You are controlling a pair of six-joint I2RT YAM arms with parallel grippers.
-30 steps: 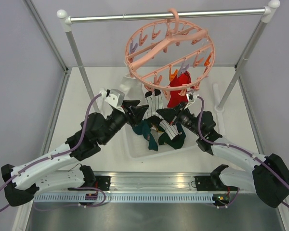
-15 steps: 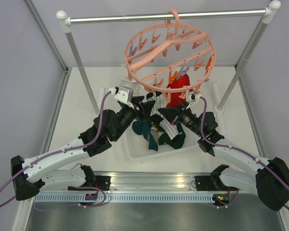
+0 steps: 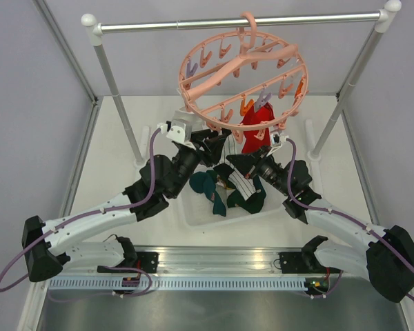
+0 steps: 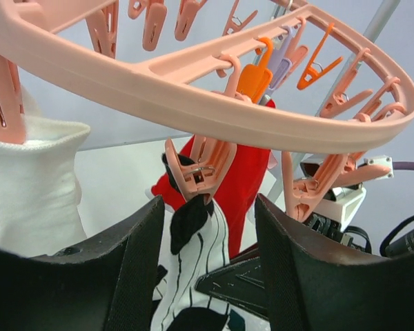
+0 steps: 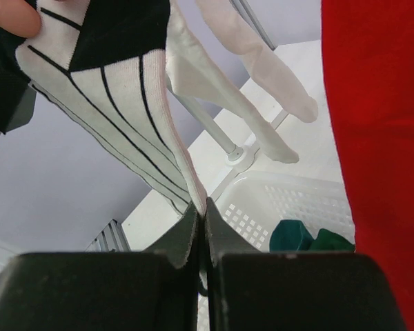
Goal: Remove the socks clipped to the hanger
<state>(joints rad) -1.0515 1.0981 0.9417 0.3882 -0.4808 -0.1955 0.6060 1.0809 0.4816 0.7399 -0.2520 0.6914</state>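
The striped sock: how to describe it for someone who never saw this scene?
A round pink hanger hangs from the silver rail. Clipped at its near edge is the striped sock: white with thin black lines, unlike the plain red sock beside it.

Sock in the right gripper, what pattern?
The sock is white with thin black stripes; best in right wrist view.
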